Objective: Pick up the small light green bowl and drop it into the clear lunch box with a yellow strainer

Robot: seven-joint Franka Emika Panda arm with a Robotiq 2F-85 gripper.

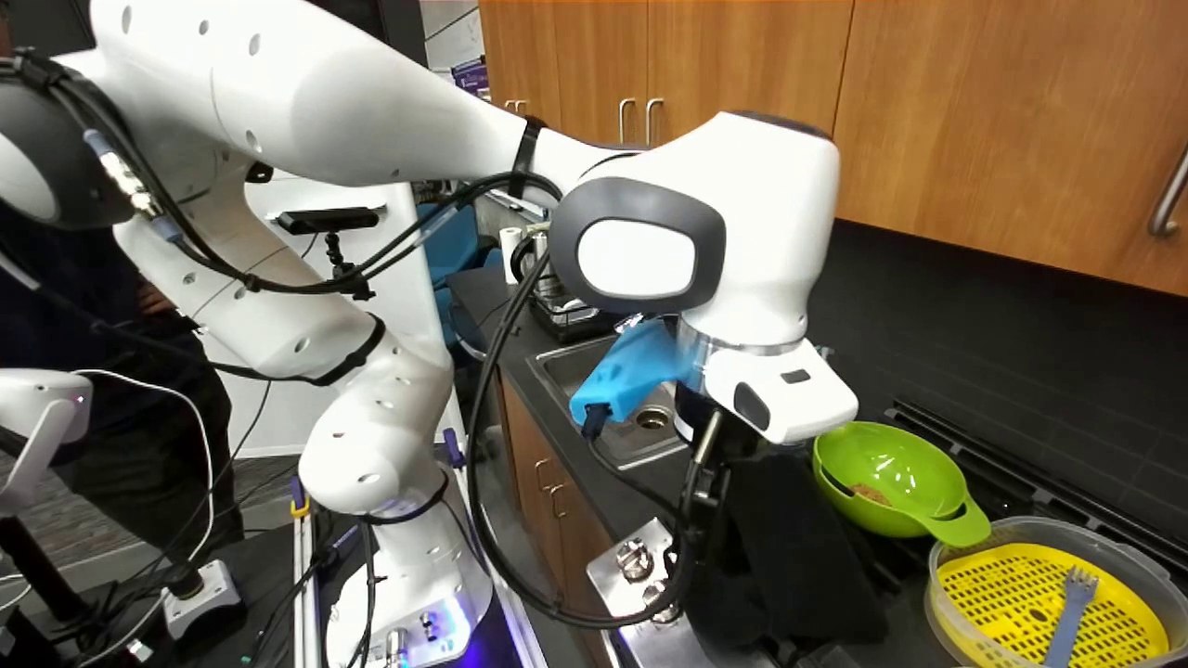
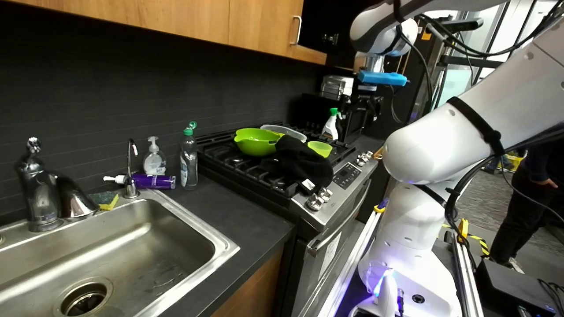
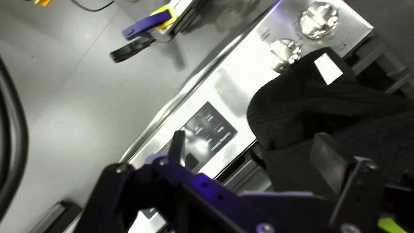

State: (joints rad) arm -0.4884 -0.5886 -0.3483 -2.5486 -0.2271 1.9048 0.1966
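Note:
The small light green bowl (image 2: pixel 320 149) sits on the stove beside a black cloth in an exterior view. A light green patch (image 3: pixel 390 225) shows at the lower right corner of the wrist view; I cannot tell which green thing it is. The clear lunch box (image 1: pixel 939 617) with a yellow strainer (image 1: pixel 1002 594) inside stands on the stove; its clear rim also shows in an exterior view (image 2: pixel 288 131). My gripper (image 2: pixel 362 110) is raised above the stove, apart from the bowl. In the wrist view the gripper (image 3: pixel 252 155) has its fingers wide apart with nothing between them.
A larger green bowl (image 1: pixel 896 473) stands next to the lunch box. A blue fork (image 1: pixel 1072 612) lies on the strainer. The black cloth (image 2: pixel 304 163) drapes over the stove front. A spray bottle (image 2: pixel 331 125) stands behind. Wooden cabinets (image 1: pixel 1002 121) hang above.

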